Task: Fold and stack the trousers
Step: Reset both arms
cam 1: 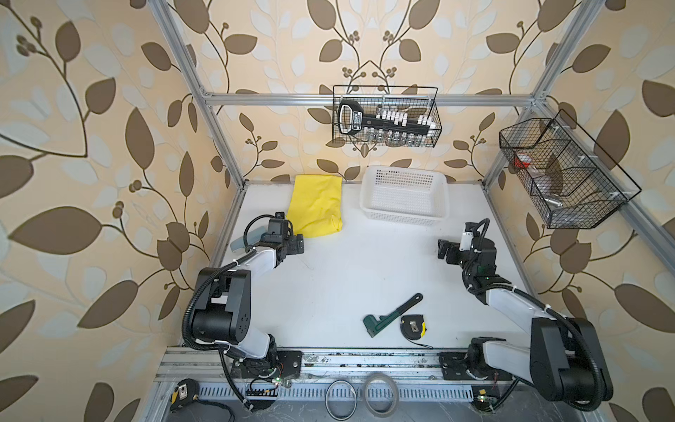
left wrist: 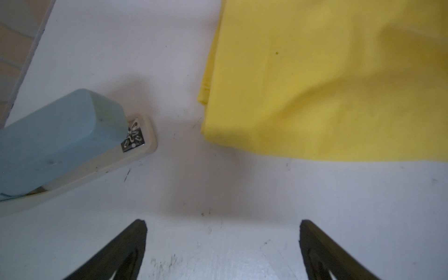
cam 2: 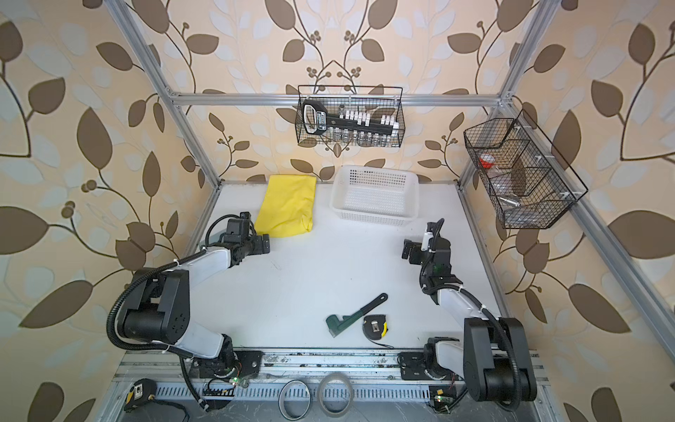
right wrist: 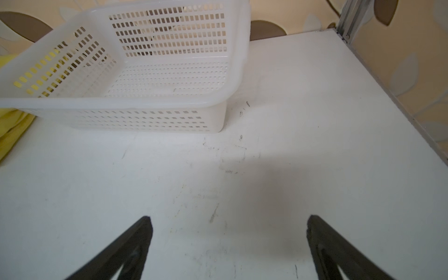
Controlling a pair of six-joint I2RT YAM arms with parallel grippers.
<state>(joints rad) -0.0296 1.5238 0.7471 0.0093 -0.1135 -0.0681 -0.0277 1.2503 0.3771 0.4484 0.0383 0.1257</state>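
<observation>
The yellow trousers (cam 1: 316,204) (cam 2: 286,206) lie folded into a compact rectangle at the table's back left, beside the basket. My left gripper (cam 1: 298,244) (cam 2: 265,243) hovers just in front of their near left corner. In the left wrist view the left gripper (left wrist: 223,221) is open, with only bare table between its fingers and the trousers' (left wrist: 327,84) edge ahead. My right gripper (cam 1: 443,249) (cam 2: 407,249) is at the right, in front of the basket. The right wrist view shows the right gripper (right wrist: 230,217) open and empty over the table, with a strip of the trousers (right wrist: 9,131) at the frame's edge.
A white perforated basket (cam 1: 401,217) (cam 2: 372,217) (right wrist: 121,103) stands empty at the back centre. A pale blue stapler (left wrist: 60,135) (cam 1: 241,239) lies by the left gripper. A green wrench (cam 1: 392,314) and a tape measure (cam 1: 412,325) lie near the front. Wire baskets (cam 1: 387,117) hang on the frame.
</observation>
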